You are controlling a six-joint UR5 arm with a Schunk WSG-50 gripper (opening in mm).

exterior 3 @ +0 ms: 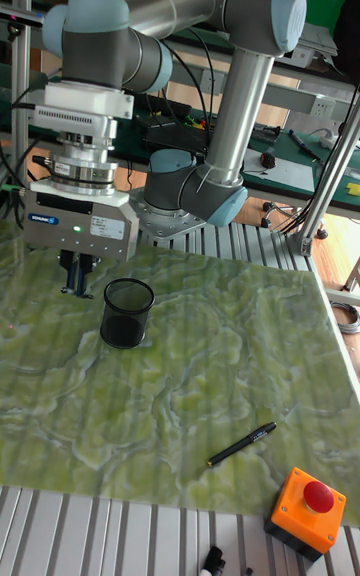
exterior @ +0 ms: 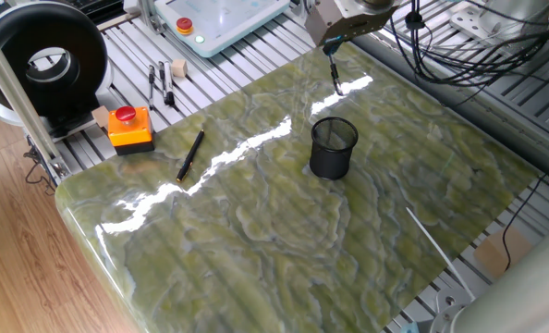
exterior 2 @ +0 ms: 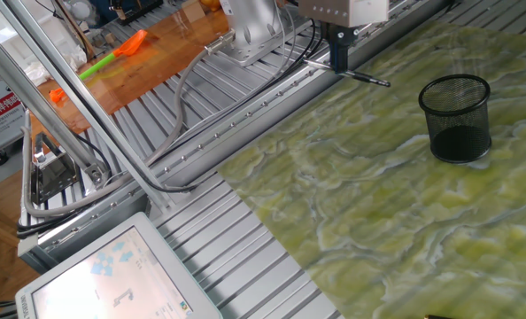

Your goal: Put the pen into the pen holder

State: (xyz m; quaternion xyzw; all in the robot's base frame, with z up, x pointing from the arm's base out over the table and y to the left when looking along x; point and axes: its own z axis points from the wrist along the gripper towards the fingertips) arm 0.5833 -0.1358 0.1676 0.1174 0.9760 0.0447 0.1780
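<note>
so far the pen [exterior 2: 362, 78] is off the counter and pinched by its upper end between the closed jaws of the gripper [exterior 2: 339, 62], hanging tilted over the counter near its edge along the metal rail, with its free end slanting toward the pen holder [exterior 2: 458, 117]. the holder stands upright on the green marbled counter [exterior: 256, 231], apart from the pen and, as far as its mesh shows, empty, so the pick-up looks done while the carry over the rim and the drop are left. a black pen [exterior: 190, 154] lies untouched near the edge opposite the arm's base, just in from an orange button box [exterior: 130, 128] that sits off the counter.
</note>
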